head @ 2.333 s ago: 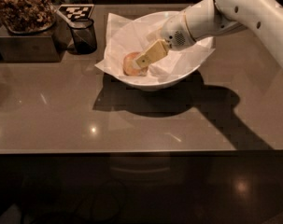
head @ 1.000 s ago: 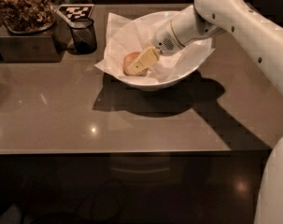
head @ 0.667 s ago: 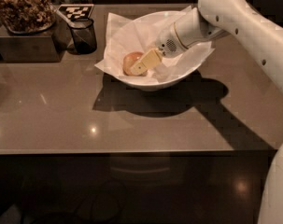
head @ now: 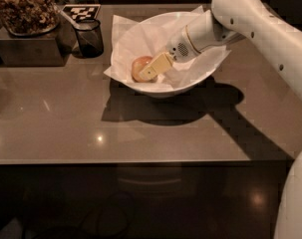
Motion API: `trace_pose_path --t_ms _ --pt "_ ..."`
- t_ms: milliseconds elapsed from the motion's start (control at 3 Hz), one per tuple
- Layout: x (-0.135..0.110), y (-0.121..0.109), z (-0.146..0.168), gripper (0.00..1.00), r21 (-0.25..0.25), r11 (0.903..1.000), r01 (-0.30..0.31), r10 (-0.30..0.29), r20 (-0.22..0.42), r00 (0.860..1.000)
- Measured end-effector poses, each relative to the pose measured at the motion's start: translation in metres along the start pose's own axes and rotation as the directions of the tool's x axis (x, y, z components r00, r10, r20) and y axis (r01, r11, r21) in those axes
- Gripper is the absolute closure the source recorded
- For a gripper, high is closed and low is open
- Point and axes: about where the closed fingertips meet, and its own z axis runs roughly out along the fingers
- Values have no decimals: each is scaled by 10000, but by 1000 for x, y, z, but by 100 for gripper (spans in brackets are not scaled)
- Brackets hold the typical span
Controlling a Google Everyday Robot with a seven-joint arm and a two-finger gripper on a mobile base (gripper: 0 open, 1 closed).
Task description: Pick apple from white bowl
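The white bowl stands at the middle back of the table, lined with crumpled white paper. The small reddish-orange apple lies in the bowl's left part. My gripper reaches down into the bowl from the right. Its tan tip lies against the near right side of the apple and covers part of it. The white arm comes in from the right edge of the camera view.
A small dark glass cup stands left of the bowl. Further left is a dark box topped with a heap of brown snacks. A black-and-white tag lies behind the cup. The table's front edge runs below.
The arm has swung in closer over the bowl's right side. The gripper tip has stayed at the apple, and the apple has not moved.
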Motion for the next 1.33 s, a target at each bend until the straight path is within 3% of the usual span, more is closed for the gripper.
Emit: trace_pose_path --t_ms 667,1000,1333 --pt "7 -5 5 29 -114 9994 -340 340 -58 9994" --pt "7 -5 5 41 -111 9994 -343 342 -57 9994" --pt "8 -7 4 60 -50 9992 -391 391 -37 9992"
